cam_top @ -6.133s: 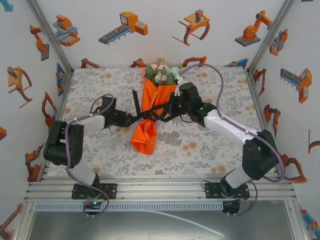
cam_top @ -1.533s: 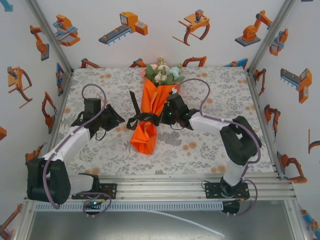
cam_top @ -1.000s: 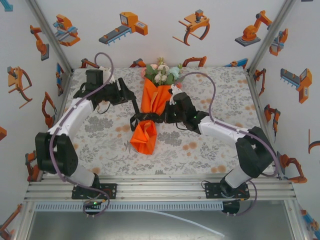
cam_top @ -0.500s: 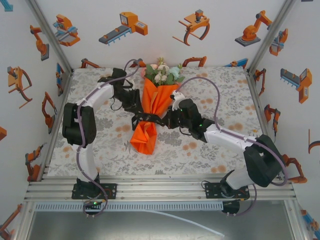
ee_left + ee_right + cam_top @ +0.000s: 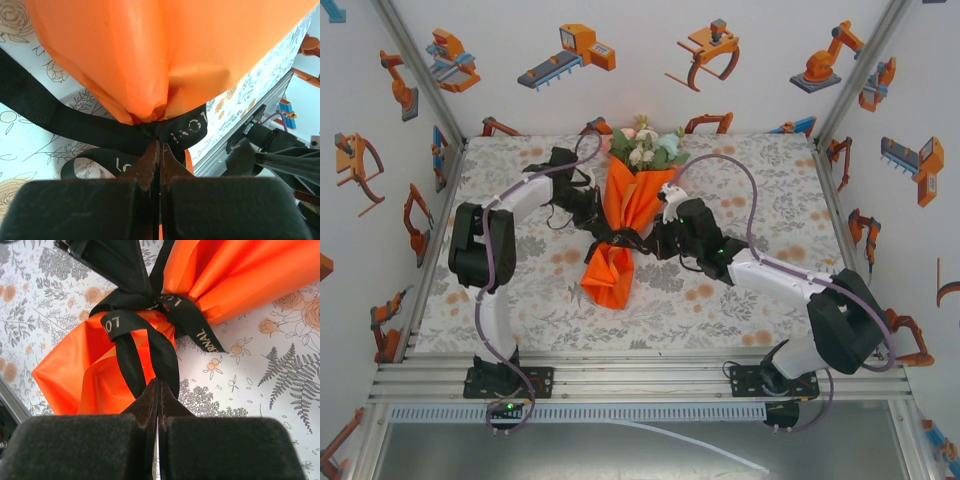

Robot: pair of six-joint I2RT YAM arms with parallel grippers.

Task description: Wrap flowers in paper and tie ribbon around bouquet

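From above, we see the bouquet [image 5: 632, 200] lying on the surface [image 5: 750, 290] with its long axis running far to near. The flowers [image 5: 645, 148] are at the far end and the tail of the paper [image 5: 608, 272] cone is at the near end. The ribbon [image 5: 615, 238] crosses it at the narrow waist. The left gripper [image 5: 597, 218] meets that waist from the far left and the right gripper [image 5: 655, 241] from the right. Both are close against it and the left one is nearer.

In the left wrist view, the jaws are pressed together with black ribbon pinched at their tips, right at the knot under the orange cone. Pale letters on the band beside them seem to read "LON"; the rest curls away.

In the right wrist view, the jaws are likewise closed, on a strand that runs from the knot down to their tips. We can read "LO" on the loop and "RNAL" on the tail lying to the right on the surface.

We judge the knot is formed but loose. Tightening it means pulling each end away from the waist, across the bouquet's axis.
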